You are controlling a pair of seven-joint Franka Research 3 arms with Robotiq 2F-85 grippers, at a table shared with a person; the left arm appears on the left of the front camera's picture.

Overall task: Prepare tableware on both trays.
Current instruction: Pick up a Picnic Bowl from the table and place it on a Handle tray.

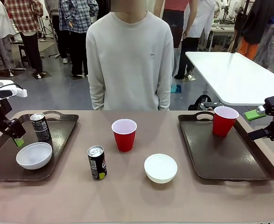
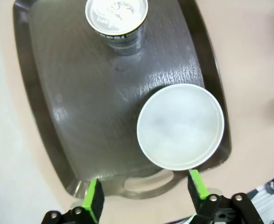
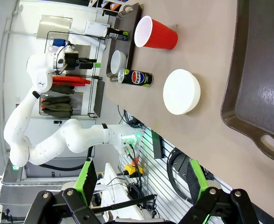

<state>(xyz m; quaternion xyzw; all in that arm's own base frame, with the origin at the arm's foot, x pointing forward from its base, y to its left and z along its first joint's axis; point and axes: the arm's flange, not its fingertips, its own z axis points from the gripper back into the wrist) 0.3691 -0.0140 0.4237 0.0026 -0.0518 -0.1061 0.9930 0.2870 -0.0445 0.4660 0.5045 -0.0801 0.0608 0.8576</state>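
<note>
The left tray holds a dark can and a white bowl. My left gripper hangs open over that tray's left side, holding nothing. In the left wrist view its gripper sits above the tray's handle, with the bowl and can beyond. The right tray carries one red cup. My right gripper is open beside that tray's right rim. On the bare table stand a red cup, a can and a white bowl.
A person stands at the far side of the table, hands down. A white table stands behind at the right. The right wrist view shows the right tray's rim, the loose bowl, can and red cup.
</note>
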